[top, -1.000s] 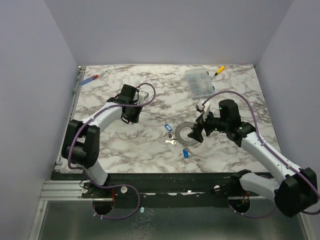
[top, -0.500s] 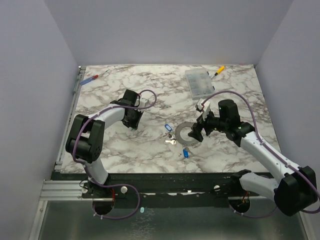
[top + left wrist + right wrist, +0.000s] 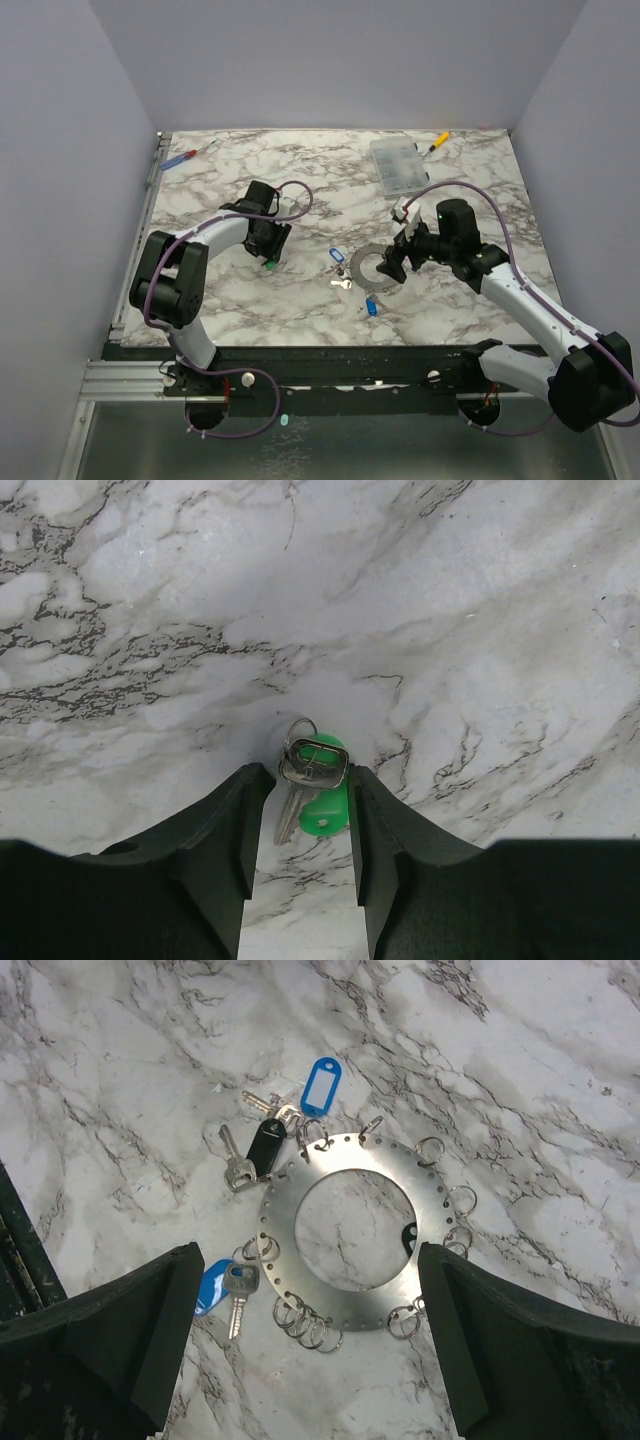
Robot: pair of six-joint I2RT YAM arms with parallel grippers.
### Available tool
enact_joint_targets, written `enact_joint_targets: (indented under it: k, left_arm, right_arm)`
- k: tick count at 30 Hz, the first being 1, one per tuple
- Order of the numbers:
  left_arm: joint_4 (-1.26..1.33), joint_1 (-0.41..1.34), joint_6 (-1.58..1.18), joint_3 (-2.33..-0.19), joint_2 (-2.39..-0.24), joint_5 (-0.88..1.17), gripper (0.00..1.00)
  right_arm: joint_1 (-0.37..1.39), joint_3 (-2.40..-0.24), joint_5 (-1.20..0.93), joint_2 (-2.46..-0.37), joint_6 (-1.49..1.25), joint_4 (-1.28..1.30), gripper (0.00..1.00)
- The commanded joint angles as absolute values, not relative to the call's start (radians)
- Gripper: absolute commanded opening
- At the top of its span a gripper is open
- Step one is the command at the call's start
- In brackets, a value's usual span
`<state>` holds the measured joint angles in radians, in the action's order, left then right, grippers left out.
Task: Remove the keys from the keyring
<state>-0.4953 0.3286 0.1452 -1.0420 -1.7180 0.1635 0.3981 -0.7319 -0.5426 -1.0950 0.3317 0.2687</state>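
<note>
The left gripper point(image 3: 266, 250) is reaching down to the marble surface point(image 3: 300, 190) left of centre. Its jaws are standing narrowly parted around a green-tagged key point(image 3: 322, 808). In the left wrist view that key is lying flat between the fingertips point(image 3: 258, 780), its silver head and small split ring filling most of the gap. The right finger is touching it or nearly so, and a sliver of surface is showing on the left side. From above, the green tag point(image 3: 270, 265) is peeking out just near of the gripper, well apart from the keyring point(image 3: 366, 281).

The right gripper point(image 3: 392, 266) is hovering over the right edge of the keyring, which is lying flat near the middle of the surface. Its jaws are spread wide, one finger point(image 3: 130, 1340) showing on each side of the ring point(image 3: 352, 1308) in the right wrist view, and they are gripping nothing.

Small split rings are hanging all around the keyring's rim. A blue tag point(image 3: 320, 1085), a black-headed key point(image 3: 265, 1147) and a silver key point(image 3: 235, 1165) are clustering at its far-left edge. A blue-headed key point(image 3: 212, 1287) is lying at its near-left edge.

A clear compartment box point(image 3: 398, 165) is sitting far right, with a yellow-handled screwdriver point(image 3: 437, 142) beyond it. Another screwdriver point(image 3: 185, 157) is lying at the far left corner.
</note>
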Motion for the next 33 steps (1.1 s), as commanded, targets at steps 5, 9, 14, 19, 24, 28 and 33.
enact_joint_targets:
  k: [5,9,14,19,24,28,33]
  left_arm:
    - [-0.579,0.325,0.185,-0.995,-1.683,0.147,0.43]
    - [-0.615,0.324,0.198,-1.003,-1.673,0.183,0.40]
    - [-0.662,0.326,0.211,-1.012,-1.665,0.261,0.38]
    - [-0.688,0.325,0.201,-1.031,-1.642,0.326,0.51]
    - [-0.686,0.325,0.201,-1.071,-1.590,0.357,0.64]
    - [-0.707,0.325,0.241,-1.132,-1.537,0.355,0.96]
    - [-0.763,0.309,0.285,-1.235,-1.523,0.354,0.99]
  right_arm:
    - [0.394,-0.719,-0.526,-1.103,0.330,0.247,1.00]
    - [0.394,-0.722,-0.522,-1.104,0.330,0.250,1.00]
    - [0.394,-0.723,-0.523,-1.106,0.334,0.252,1.00]
    - [0.394,-0.727,-0.527,-1.105,0.335,0.257,1.00]
    - [0.394,-0.738,-0.537,-1.103,0.325,0.266,1.00]
    - [0.392,-0.757,-0.542,-1.100,0.309,0.277,1.00]
    - [0.348,-0.801,-0.547,-1.100,0.273,0.274,1.00]
